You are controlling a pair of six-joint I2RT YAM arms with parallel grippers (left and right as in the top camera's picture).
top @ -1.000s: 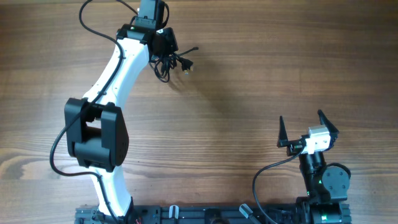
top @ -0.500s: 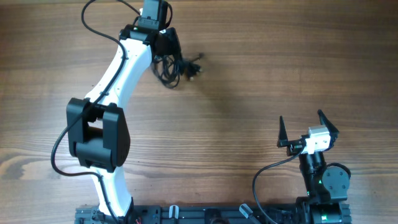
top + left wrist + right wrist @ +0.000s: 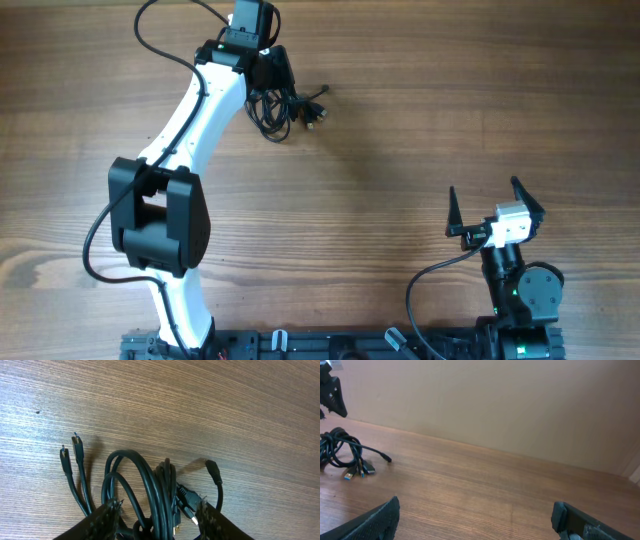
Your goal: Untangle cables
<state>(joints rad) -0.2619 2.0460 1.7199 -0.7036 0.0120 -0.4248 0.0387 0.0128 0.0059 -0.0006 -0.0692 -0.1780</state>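
**Cables (image 3: pixel 150 490) lie in a clump below the left pincer's fingers**

The left pincer (image 3: pixel 157 510) is partly open. Its 2 fingers (image 3: pixel 107 516) are above the clump. The cords below them look loose, not squeezed.

The cables are thin black cords looped over each other. They lie on the wooden table (image 3: pixel 225 400). 2 small plugs (image 3: pixel 70 449) stick out side by side on 1 side of the clump. 1 more plug end (image 3: pixel 212 466) pokes out on the other side.

From above, the cables (image 3: pixel 285 100) are at the far side of the table, left of the middle. The left arm (image 3: pixel 195 120) reaches out to them.

The right pincer (image 3: pixel 485 188) is wide open and holds nothing. It is near the front right of the table, well apart from the cables.
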